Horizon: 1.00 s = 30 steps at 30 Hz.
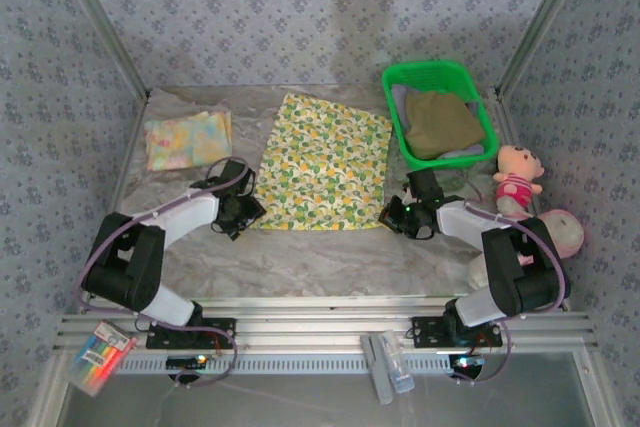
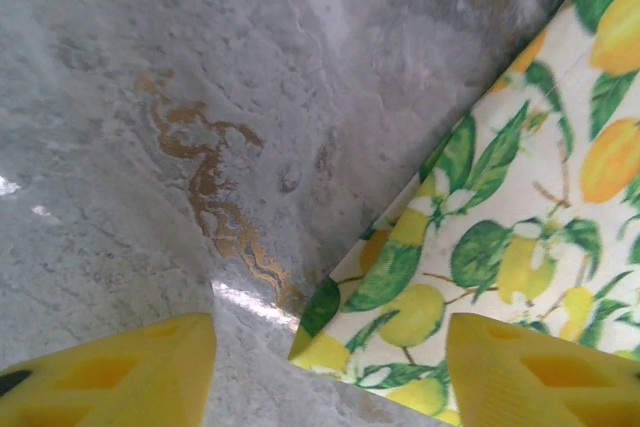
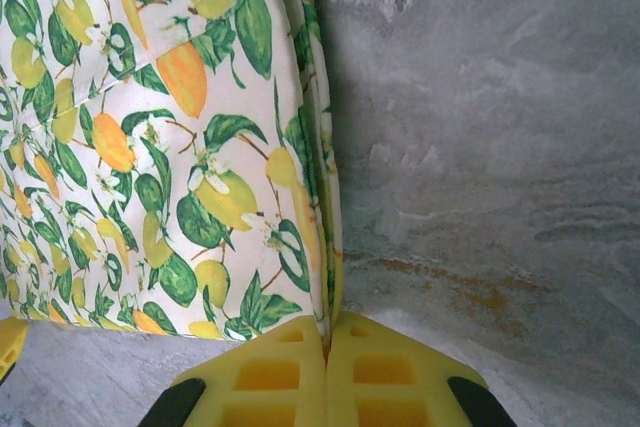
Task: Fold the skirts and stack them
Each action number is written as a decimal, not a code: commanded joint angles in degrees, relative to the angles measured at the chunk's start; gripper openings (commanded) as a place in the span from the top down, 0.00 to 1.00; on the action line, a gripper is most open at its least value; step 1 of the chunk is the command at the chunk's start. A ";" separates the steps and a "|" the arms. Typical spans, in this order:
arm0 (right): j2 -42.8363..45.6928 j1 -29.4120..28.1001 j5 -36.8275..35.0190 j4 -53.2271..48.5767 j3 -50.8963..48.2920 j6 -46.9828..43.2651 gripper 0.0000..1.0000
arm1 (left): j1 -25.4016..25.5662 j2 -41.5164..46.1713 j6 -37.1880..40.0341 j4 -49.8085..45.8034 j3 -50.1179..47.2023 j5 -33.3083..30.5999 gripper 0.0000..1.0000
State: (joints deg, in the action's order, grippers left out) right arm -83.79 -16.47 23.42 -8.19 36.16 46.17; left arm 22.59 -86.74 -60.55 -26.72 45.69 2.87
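The yellow-green fruit-print skirt (image 1: 322,162) lies spread flat in the middle of the table. My left gripper (image 1: 243,215) is at its near left corner. In the left wrist view that gripper (image 2: 330,377) is open, and the skirt's corner (image 2: 480,247) lies between the yellow fingers (image 2: 120,372). My right gripper (image 1: 392,215) is at the near right corner and is shut on the skirt's edge (image 3: 325,247). A folded pastel floral skirt (image 1: 187,138) rests at the back left. An olive skirt (image 1: 440,122) lies on a grey-lavender one (image 1: 462,153) in the basket.
The green plastic basket (image 1: 392,77) stands at the back right. Two pink plush toys (image 1: 517,175) (image 1: 560,232) sit along the right edge beside the right arm. A pack of markers (image 1: 100,357) and a clear bottle (image 1: 390,365) lie on the front rail.
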 commanded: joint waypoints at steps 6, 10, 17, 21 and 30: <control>-0.90 0.29 1.09 0.71 -0.75 1.03 1.00 | 0.00 -1.95 2.26 0.56 1.94 3.01 0.49; -0.98 0.26 1.29 0.81 -0.74 1.02 1.00 | 0.09 -2.06 2.80 2.18 2.10 4.03 0.56; -1.16 0.30 1.28 1.07 -0.75 0.97 1.00 | 0.26 -1.65 2.72 0.21 2.51 3.04 0.65; -1.10 0.28 1.18 1.01 -0.76 0.97 1.00 | 0.26 -1.65 2.09 -2.08 2.09 0.68 0.73; 0.09 0.78 3.61 0.21 -1.38 -2.62 1.00 | 0.92 2.56 -1.96 -2.68 -2.88 -3.58 1.00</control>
State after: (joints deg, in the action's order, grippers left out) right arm -84.42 -16.29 24.99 -7.03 35.59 45.82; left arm 22.92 -87.37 -60.25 -26.76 45.08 2.74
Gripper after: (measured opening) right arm 0.050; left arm 0.054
